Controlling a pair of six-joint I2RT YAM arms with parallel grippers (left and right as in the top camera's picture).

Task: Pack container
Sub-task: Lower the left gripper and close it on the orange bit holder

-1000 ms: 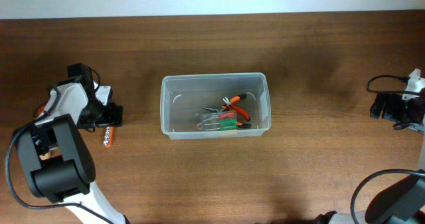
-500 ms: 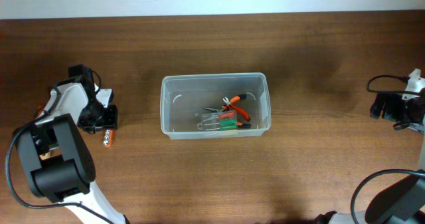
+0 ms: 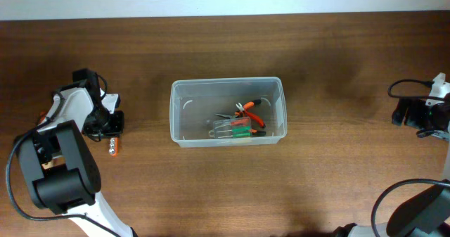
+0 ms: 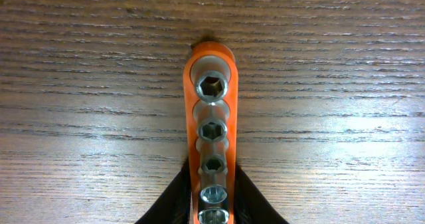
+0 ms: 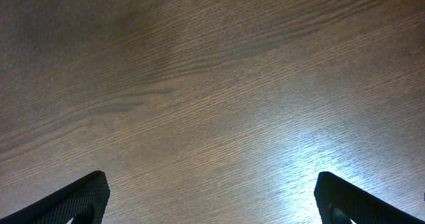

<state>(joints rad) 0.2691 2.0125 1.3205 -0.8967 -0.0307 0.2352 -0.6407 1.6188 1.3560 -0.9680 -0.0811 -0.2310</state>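
Observation:
The clear container [image 3: 193,117] stands mid-table with orange-handled pliers [image 3: 249,110] and a green-handled tool [image 3: 241,129] inside. An orange socket rail [image 4: 212,117] carrying a row of chrome sockets lies flat on the wood left of the container; in the overhead view only its end [image 3: 114,147] shows below the arm. My left gripper [image 4: 212,177] is shut on that rail, one black finger pressed against each long side. Far to the right, my right gripper [image 5: 212,191] is open over bare wood, its fingertips [image 5: 80,197] wide apart.
The left arm's base and links [image 3: 60,174] fill the near left corner. The right arm's cable and body [image 3: 422,114] sit at the right edge. The table's far edge [image 3: 225,16] meets a white wall.
The left gripper's fingers have closed in from wide apart onto the sides of the socket rail. The right arm and the container have not moved.

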